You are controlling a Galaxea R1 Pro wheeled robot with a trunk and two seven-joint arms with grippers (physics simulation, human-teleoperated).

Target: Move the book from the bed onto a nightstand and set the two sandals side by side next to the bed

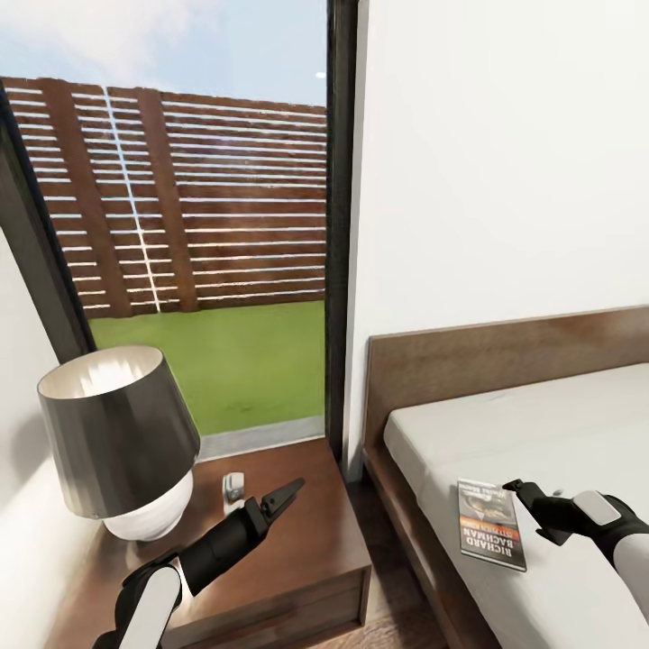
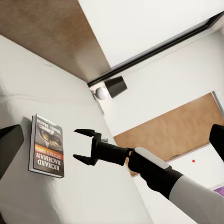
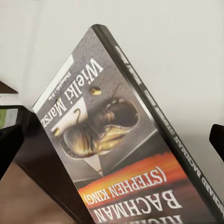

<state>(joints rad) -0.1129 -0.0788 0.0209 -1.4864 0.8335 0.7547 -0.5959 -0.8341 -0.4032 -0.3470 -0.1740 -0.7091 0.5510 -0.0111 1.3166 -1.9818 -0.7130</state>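
Observation:
The book (image 1: 491,536) lies flat on the bed (image 1: 541,424) near its left edge, its dark cover with the orange band facing up. My right gripper (image 1: 527,509) hovers just to the book's right, open and empty; from the left wrist camera the right gripper (image 2: 75,145) shows its jaws spread toward the book (image 2: 46,145). Up close, the book (image 3: 116,135) lies between the right fingers (image 3: 9,149). My left gripper (image 1: 281,496) hangs open above the nightstand (image 1: 306,550), holding nothing. The sandals are out of view.
A lamp (image 1: 117,442) with a dark shade stands on the nightstand's left half, with a small pale object (image 1: 233,491) beside it. A tall black-framed window (image 1: 338,225) and a white wall rise behind. A narrow floor gap separates the nightstand from the bed frame (image 1: 415,532).

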